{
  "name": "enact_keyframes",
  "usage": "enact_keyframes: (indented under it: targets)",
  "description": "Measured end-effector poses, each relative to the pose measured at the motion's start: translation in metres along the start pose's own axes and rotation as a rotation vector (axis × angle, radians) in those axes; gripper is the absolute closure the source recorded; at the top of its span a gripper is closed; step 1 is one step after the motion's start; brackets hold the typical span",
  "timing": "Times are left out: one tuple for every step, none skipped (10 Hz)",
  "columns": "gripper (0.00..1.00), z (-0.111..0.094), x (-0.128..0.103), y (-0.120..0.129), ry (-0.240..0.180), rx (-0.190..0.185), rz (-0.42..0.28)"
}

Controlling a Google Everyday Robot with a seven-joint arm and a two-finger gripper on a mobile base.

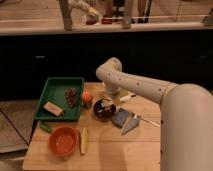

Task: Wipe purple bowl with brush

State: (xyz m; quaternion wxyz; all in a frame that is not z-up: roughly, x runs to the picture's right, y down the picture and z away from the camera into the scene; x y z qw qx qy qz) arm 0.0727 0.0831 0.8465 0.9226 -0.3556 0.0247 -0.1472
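The purple bowl [105, 111] sits near the middle of the wooden table [115, 150], right of an orange fruit. My arm comes in from the right, bends at the elbow and reaches down, so that my gripper [106, 103] is right over the bowl's top, with something pale at its tip inside the rim. A slim white piece [128, 96], which looks like the brush handle, sticks out to the right behind the wrist. The bristle head is hidden.
A green tray [48, 95] at the left holds dark grapes [71, 96] and a tan block [52, 108]. An orange fruit [87, 96] lies beside the bowl. An orange bowl [64, 141], a yellow item [83, 140], a blue-grey packet [121, 118] and a fork [148, 121] lie in front.
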Motion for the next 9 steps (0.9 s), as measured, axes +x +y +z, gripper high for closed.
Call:
enact_keyframes:
  targets:
    - [0.98, -0.001, 0.000, -0.004, 0.002, 0.004, 0.003]
    - [0.98, -0.003, -0.002, -0.008, 0.003, 0.008, 0.000]
    - [0.98, -0.004, -0.005, -0.011, 0.004, 0.011, -0.008]
    - [0.98, -0.007, -0.014, -0.016, 0.008, 0.015, -0.026]
    - [0.98, -0.007, -0.027, -0.019, 0.015, 0.011, -0.057]
    - [0.98, -0.006, -0.039, -0.020, 0.023, 0.006, -0.087]
    - [0.98, -0.001, -0.050, -0.016, 0.037, -0.008, -0.116]
    - [0.98, 0.001, -0.052, -0.013, 0.044, -0.014, -0.122]
    - [0.98, 0.005, -0.051, -0.006, 0.058, -0.027, -0.129]
